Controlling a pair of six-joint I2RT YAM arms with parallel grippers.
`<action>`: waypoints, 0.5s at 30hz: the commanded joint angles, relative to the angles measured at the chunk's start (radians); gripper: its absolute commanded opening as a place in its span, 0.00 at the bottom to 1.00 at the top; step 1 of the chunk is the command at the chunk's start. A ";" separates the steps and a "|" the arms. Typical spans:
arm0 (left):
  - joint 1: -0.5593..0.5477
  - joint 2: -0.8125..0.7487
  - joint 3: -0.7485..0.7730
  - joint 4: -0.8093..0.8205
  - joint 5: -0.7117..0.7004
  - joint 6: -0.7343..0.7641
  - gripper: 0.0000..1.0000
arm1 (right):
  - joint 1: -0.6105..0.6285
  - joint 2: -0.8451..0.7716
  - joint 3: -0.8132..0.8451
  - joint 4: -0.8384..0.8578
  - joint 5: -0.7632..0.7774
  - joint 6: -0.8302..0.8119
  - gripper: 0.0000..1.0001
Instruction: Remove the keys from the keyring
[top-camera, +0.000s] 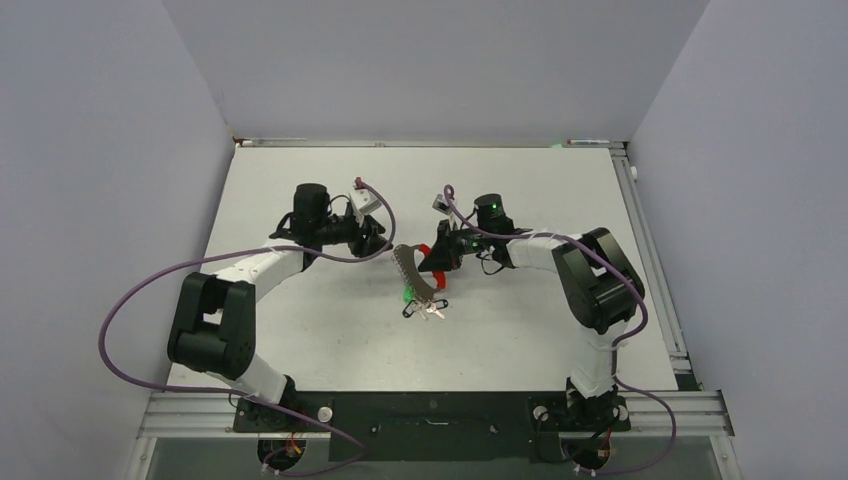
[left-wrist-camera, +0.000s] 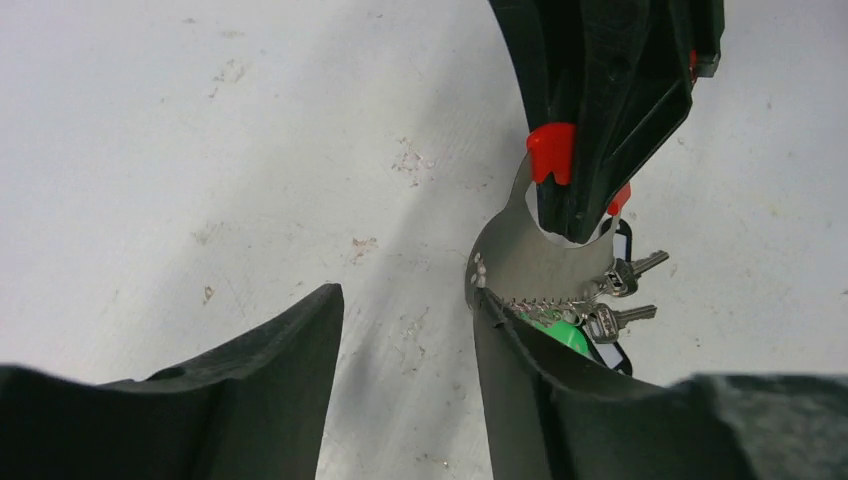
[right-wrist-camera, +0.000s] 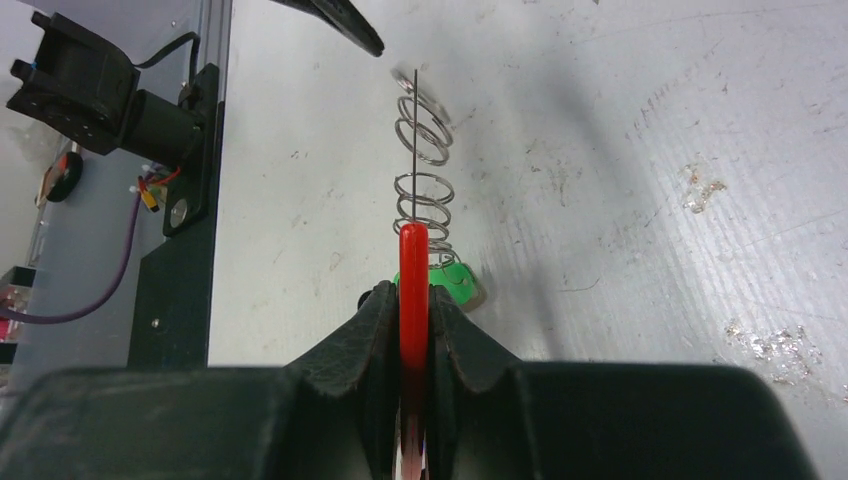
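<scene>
The keyring hangs above the table in the middle: a silvery crescent plate (top-camera: 405, 268) with a red band (top-camera: 437, 268). My right gripper (top-camera: 447, 252) is shut on the red band (right-wrist-camera: 413, 262), seen edge-on between its fingers (right-wrist-camera: 370, 320). Wire coils (right-wrist-camera: 422, 150) run along the ring beyond them. The keys (top-camera: 428, 306) dangle below, touching the table, one with a green head (left-wrist-camera: 562, 335). My left gripper (left-wrist-camera: 405, 300) is open to the left of the ring. Its right finger (left-wrist-camera: 540, 390) is near the silvery plate (left-wrist-camera: 530, 255). Two silvery keys (left-wrist-camera: 620, 298) show beside it.
Purple cables (top-camera: 150, 300) loop from both arms. A metal rail (top-camera: 430, 405) runs along the table's near edge and another (top-camera: 650, 250) down the right side. Grey walls enclose the white table (top-camera: 300, 330). A black mount (right-wrist-camera: 180, 140) stands at the table's edge.
</scene>
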 joint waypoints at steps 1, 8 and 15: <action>0.047 -0.033 0.023 0.076 0.060 -0.199 0.57 | -0.024 -0.082 -0.015 0.160 -0.033 0.127 0.05; 0.089 -0.058 0.007 0.080 0.144 -0.320 0.99 | -0.032 -0.148 0.031 0.109 -0.035 0.131 0.05; 0.075 -0.069 -0.033 0.284 0.249 -0.511 0.96 | 0.000 -0.192 0.142 -0.251 -0.045 -0.178 0.05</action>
